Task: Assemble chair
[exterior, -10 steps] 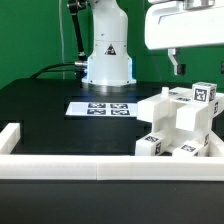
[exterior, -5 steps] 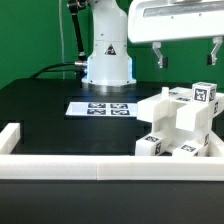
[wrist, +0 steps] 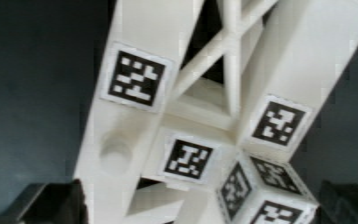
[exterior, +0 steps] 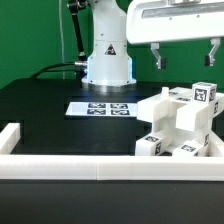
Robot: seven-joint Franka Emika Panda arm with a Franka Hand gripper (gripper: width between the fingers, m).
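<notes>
Exterior view: the hand (exterior: 186, 58) hangs with fingers spread apart, empty, above the chunky white plastic chair (exterior: 185, 125) bearing black-and-white square tags, on the black table (exterior: 60, 125) at the exterior view's right. No readable writing. Wrist view: the chair (wrist: 185, 120) fills the frame, tags visible.

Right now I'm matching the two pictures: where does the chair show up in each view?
Exterior view: the chair sits low at the exterior view's right, beside the white border wall, under the open fingers.
Wrist view: the chair fills most of the picture.
Shared landmark: the black-and-white square tags on its blocks.
</notes>
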